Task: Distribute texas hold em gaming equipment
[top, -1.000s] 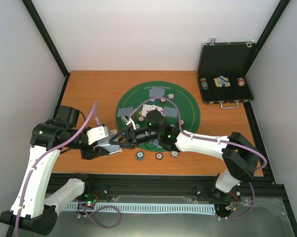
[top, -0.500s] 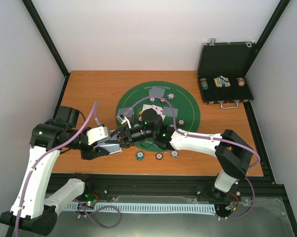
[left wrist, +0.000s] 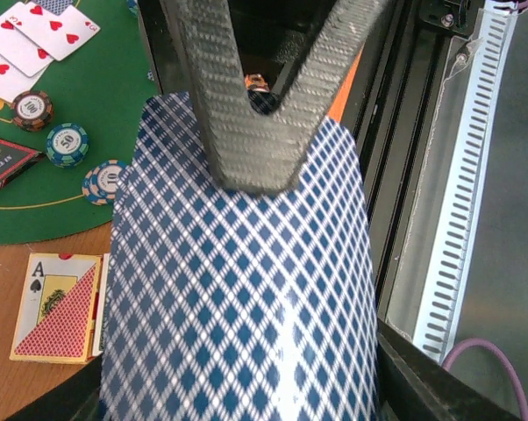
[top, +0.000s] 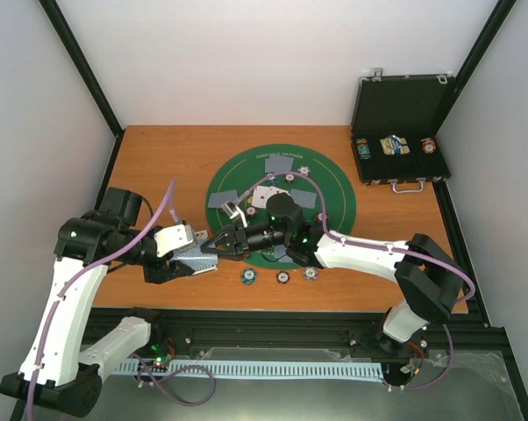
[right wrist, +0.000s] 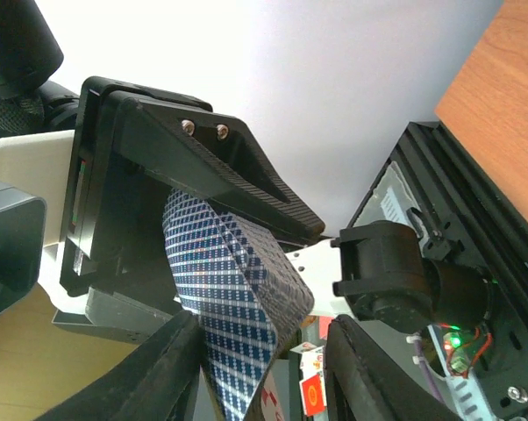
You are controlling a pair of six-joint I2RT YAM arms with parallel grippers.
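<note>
Left gripper (top: 190,255): clamped on the deck of playing cards (left wrist: 246,307), which have glossy blue diamond-lattice backs and sit just left of the green felt mat (left wrist: 36,215). Right gripper (top: 217,245): jaws apart, straddling the bowed top card. You can read 100 and 50 on two of three round striped poker chips (left wrist: 67,145). The card box (left wrist: 58,307) shows an A and a spade.
</note>
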